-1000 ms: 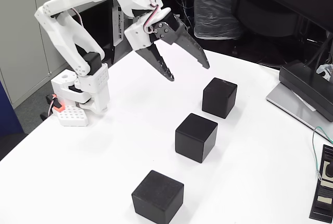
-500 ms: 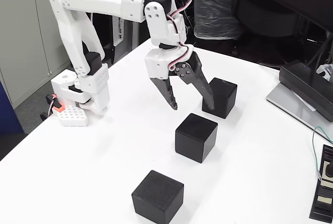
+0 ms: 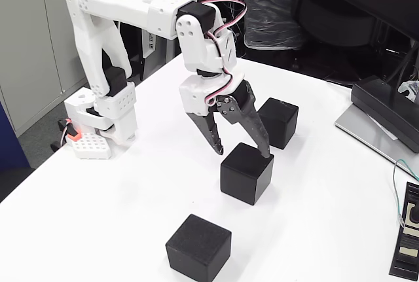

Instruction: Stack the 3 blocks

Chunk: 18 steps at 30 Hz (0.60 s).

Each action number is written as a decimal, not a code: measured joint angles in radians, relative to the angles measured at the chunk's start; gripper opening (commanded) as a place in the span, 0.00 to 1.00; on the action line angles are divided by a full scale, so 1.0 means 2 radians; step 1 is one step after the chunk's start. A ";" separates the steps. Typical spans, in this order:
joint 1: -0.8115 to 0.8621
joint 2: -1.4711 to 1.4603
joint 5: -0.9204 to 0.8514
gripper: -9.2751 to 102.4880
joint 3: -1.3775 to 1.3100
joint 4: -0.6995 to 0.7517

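Table (image 3: 131, 190): white top, bears the arm and all three cubes.
Arm (image 3: 131, 7): white, based at the left, bent over the table centre.
Blocks: three black cubes in a diagonal row, apart from one another: far block (image 3: 280, 122), middle block (image 3: 246, 173), near block (image 3: 198, 247).
Gripper (image 3: 243, 153): jaws spread wide, empty, pointing down over the middle block's far edge; right finger (image 3: 255, 128) tip at its top corner.
Black device (image 3: 386, 108): right edge.
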 measured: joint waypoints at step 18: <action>0.008 0.000 0.000 0.34 -0.001 -0.012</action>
